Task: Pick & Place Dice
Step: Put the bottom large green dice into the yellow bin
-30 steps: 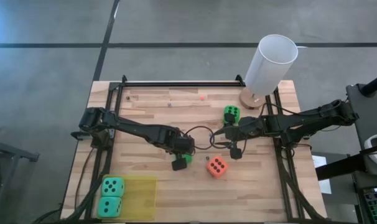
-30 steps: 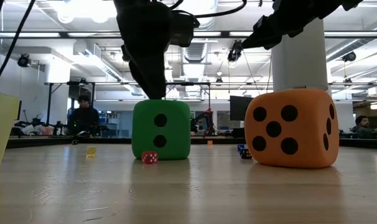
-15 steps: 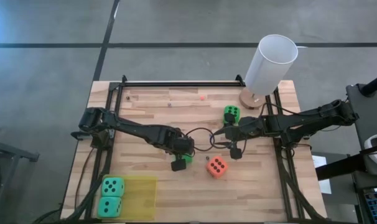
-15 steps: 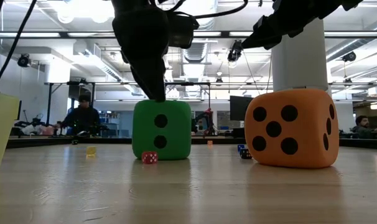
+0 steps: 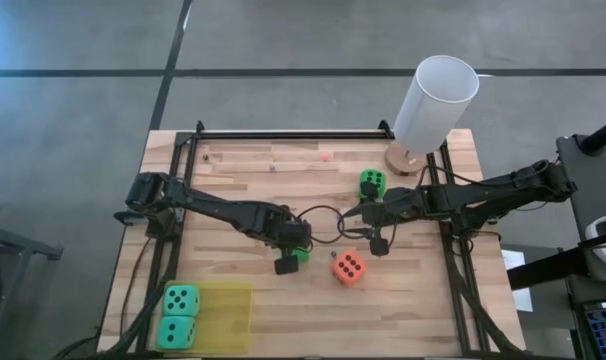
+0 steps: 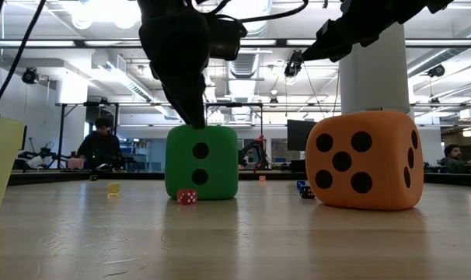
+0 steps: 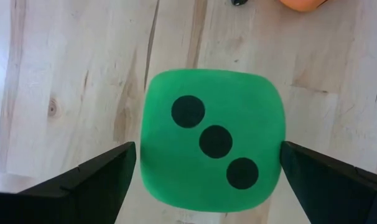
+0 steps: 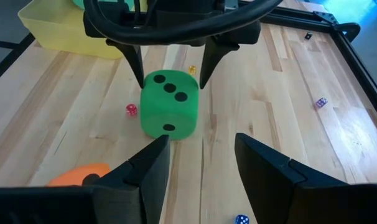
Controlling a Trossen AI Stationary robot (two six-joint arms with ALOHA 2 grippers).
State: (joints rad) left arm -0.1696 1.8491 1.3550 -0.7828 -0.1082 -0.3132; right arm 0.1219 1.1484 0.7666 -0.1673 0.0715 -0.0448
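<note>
Dice first: my open left tool [image 7: 204, 180] sits around the green die [image 7: 212, 147]. Next I squeeze and lift it.

On the table I count five big foam dice: two green [image 5: 373, 184] [image 7: 212, 147], two teal [image 5: 181, 298] [image 5: 174, 332] and one orange-red [image 5: 348, 267], plus one white cylinder [image 5: 435, 103], one yellow tray [image 5: 226, 315] and two arms.

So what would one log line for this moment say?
left end effector: open, straddling green die | right end effector: open, waiting nearby | orange-red die: on table
</note>
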